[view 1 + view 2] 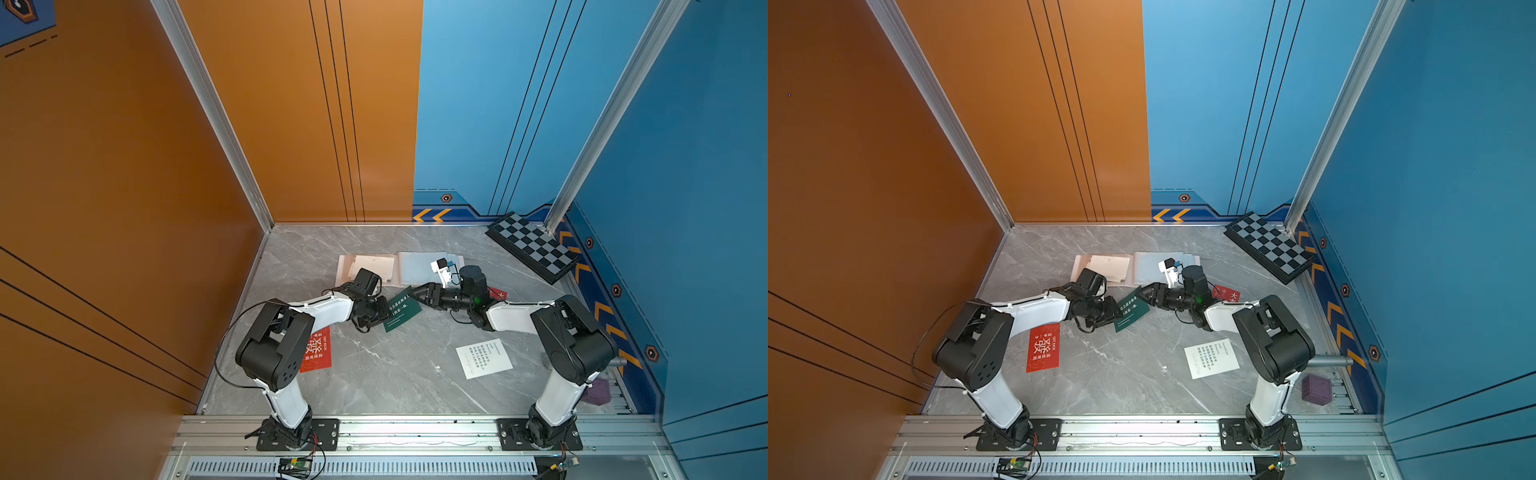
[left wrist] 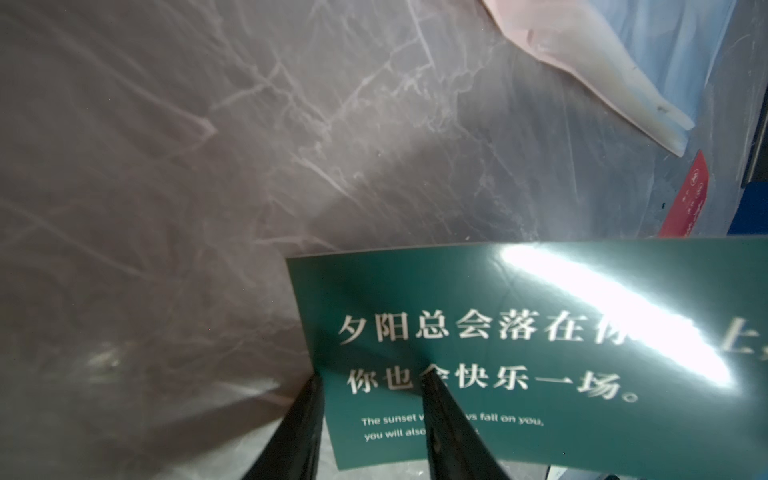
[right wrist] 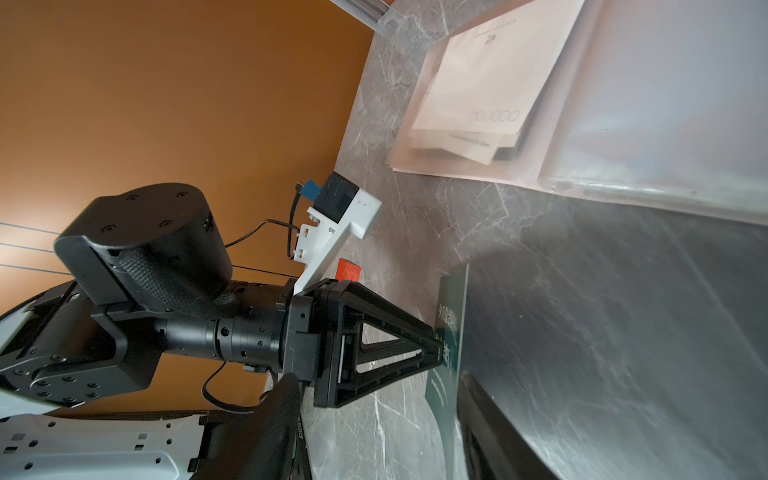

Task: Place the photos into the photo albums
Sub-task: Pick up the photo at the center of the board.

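A dark green photo (image 1: pixel 403 311) (image 2: pixel 540 353) hangs tilted over mid-table between both grippers. My left gripper (image 1: pixel 384 316) (image 2: pixel 372 376) is shut on its near edge, one finger across the printed face. My right gripper (image 1: pixel 412 296) stands open around the far edge, which lies against one finger (image 3: pixel 494 432). The photo album (image 1: pixel 409 270) (image 3: pixel 665 104) lies open behind them, with white photos (image 1: pixel 374 262) on its pink left side. Flat on the table lie a red photo (image 1: pixel 318 351) at the left, a white photo (image 1: pixel 484 358) at the front right, and another red photo (image 1: pixel 1227 294) partly under the right arm.
A black-and-grey checkered board (image 1: pixel 534 247) leans in the back right corner. A purple cube (image 1: pixel 1316 388) sits on the rail by the right arm's base. Orange and blue walls close in the left, back and right sides.
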You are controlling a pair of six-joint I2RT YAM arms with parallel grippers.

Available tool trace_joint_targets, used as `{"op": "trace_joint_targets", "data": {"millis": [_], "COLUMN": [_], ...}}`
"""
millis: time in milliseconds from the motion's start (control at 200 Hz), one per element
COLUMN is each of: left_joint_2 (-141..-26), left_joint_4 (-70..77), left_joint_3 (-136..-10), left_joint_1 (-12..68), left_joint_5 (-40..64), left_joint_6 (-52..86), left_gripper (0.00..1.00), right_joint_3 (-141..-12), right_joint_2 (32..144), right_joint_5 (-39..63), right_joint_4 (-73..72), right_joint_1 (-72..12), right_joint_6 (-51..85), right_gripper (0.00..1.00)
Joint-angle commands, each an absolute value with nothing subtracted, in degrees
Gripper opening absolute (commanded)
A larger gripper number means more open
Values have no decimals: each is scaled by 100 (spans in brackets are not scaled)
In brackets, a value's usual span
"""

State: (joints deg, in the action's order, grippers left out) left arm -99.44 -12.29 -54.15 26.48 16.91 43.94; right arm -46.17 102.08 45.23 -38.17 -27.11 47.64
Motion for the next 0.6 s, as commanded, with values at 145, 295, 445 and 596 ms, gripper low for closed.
{"op": "trace_joint_targets", "data": {"millis": [145, 295, 445, 596], "left_joint_2": [-10222, -10213, -10211, -10202], "left_joint_4": [-1620, -1620, -1620, -1617], "left_joint_3": [-5354, -5366, -5377, -5372], "left_joint_1": [2724, 2722, 2700, 2686], "left_joint_5": [1523, 1529, 1555, 1571], "left_joint_6": [4359, 4351, 4319, 4273], "left_gripper": [42, 42, 42, 42], "right_joint_3": [-4580, -4667, -4857, -4922], "right_joint_2": [10080, 10142, 10073, 10059], "right_joint_5": [4805, 4576, 4162, 4018], "right_joint_4": [-4066, -3456, -2400, -2156], "right_joint_1": [-2809, -2778, -2774, -2781], "right_joint_6": [4806, 4510, 3895, 3718], "right_gripper": [62, 58, 53, 45]}}
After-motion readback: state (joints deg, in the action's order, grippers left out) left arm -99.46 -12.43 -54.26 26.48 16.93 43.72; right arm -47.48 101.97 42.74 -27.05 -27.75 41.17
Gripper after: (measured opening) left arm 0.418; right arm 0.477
